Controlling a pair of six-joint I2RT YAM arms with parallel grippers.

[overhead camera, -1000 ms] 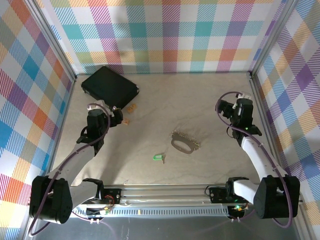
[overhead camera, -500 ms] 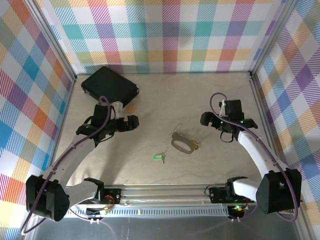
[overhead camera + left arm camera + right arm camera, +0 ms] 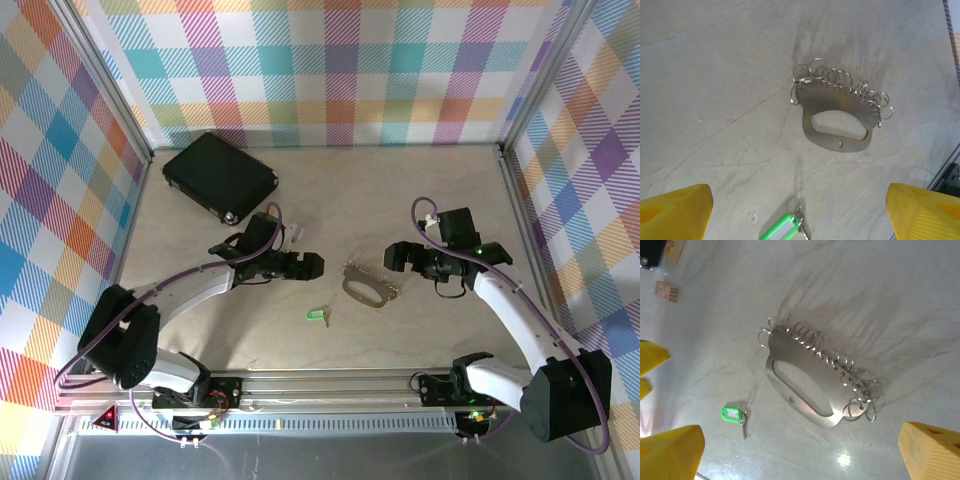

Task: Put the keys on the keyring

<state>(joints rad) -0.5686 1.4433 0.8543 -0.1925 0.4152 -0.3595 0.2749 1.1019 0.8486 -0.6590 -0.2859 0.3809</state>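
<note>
The keyring [image 3: 370,288] is a flat metal plate with a handle slot and a row of several split rings along one edge; it lies flat mid-table [image 3: 837,127] [image 3: 805,385]. A small key on a green tag [image 3: 317,315] lies on the table to its near left [image 3: 782,231] [image 3: 732,414]. My left gripper [image 3: 308,265] hovers just left of the plate, open with nothing between its yellow fingers [image 3: 672,212]. To the plate's right, my right gripper [image 3: 393,257] hangs open and empty, yellow fingers [image 3: 932,450] wide apart.
A black case [image 3: 220,177] sits at the back left. Two small tan tags [image 3: 666,290] lie near it. Metal frame rails and checked walls enclose the table; the left gripper's yellow fingertips [image 3: 650,357] show at the right wrist view's left edge.
Both arms have swung inward from the table's sides toward the keyring plate. The plate and the green-tagged key have not moved.
</note>
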